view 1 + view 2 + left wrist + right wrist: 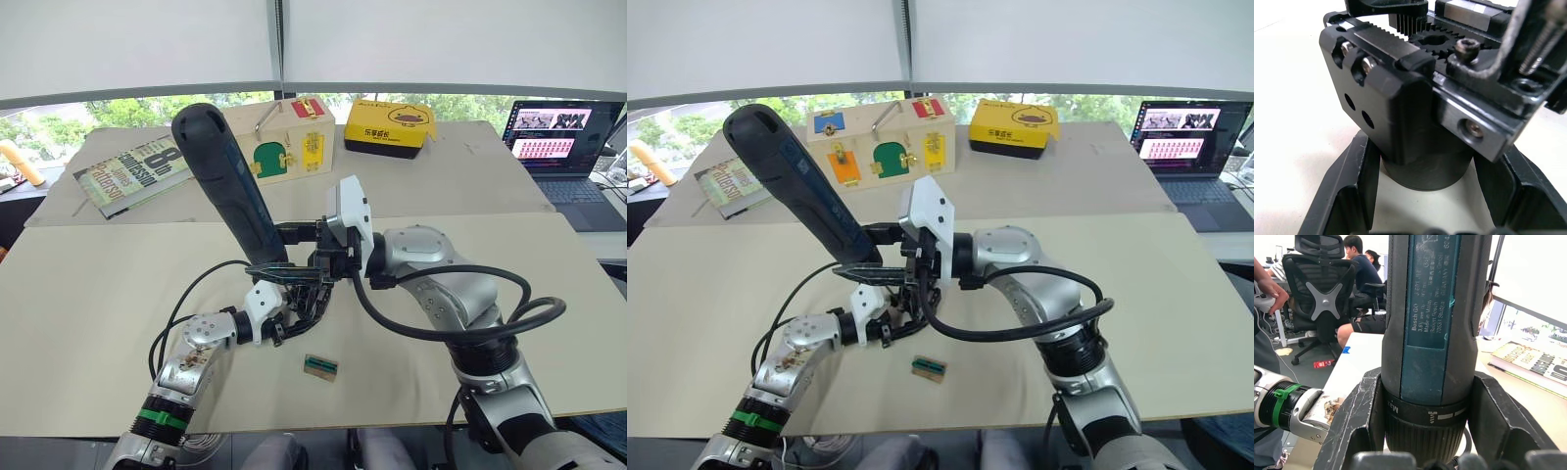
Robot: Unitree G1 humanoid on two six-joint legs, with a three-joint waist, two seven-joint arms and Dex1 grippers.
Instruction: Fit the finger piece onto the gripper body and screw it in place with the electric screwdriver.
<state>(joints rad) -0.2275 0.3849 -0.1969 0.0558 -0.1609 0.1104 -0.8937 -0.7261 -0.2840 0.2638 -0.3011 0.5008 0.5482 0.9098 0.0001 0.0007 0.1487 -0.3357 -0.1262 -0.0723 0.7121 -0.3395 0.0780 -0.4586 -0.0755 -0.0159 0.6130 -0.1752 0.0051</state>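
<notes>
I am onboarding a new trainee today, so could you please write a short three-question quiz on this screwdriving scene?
1. True or false: the right gripper is shut on the electric screwdriver.
2. Multiple choice: the left gripper grips the gripper body by its A) rounded base, B) toothed rack, C) pointed finger.
3. Fill in: the small green-and-tan rectangle lies on the ____.

Key: 1 true; 2 A; 3 table, loose, near the robot's side of the gripper body.
</notes>
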